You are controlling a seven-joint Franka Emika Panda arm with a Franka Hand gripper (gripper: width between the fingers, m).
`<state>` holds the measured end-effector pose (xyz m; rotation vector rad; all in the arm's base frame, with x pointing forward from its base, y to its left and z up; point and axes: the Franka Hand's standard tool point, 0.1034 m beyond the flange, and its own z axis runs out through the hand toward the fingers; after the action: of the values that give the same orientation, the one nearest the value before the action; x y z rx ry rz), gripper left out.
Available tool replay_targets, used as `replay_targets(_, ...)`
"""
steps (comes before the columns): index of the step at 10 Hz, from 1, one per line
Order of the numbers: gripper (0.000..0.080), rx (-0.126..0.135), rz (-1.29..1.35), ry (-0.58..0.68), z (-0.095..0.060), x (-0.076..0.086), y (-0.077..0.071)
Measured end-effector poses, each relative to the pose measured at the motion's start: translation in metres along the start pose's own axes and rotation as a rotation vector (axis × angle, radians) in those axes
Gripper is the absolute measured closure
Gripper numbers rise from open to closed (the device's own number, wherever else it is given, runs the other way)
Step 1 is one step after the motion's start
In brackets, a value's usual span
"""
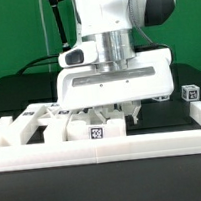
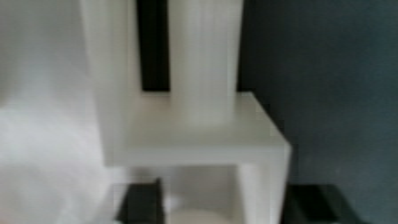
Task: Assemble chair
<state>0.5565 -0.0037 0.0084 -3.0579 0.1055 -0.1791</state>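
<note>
My gripper point(image 1: 112, 114) hangs low over the white chair parts behind the front rail. In the wrist view a white chair piece point(image 2: 196, 135) fills the frame: a blocky end with two long bars running away from it. My gripper point(image 2: 228, 205) has its two dark fingers point(image 2: 139, 205) on either side of that block, still closing on it. In the exterior view more white chair parts with black-and-white tags lie around it: one point(image 1: 93, 130) just in front of the gripper and one point(image 1: 28, 117) toward the exterior view's left. The piece between the fingers is mostly hidden by the hand there.
A low white border rail point(image 1: 104, 148) runs along the front and up the exterior view's left side. A small tagged white part point(image 1: 191, 92) stands at the exterior view's right. The table is black, with a green backdrop behind.
</note>
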Motion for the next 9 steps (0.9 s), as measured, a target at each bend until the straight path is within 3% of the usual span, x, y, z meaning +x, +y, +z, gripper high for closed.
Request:
replay_targets(1,0.0587,0.0,0.0,0.0,0.0,0.0,-0.0002)
replay_targets(2,0.0741,0.0,-0.001,0.0,0.0,0.0,-0.0004)
replay_targets(9,0.0765,0.001,0.0,0.003,-0.0011,0.0014,-0.0026)
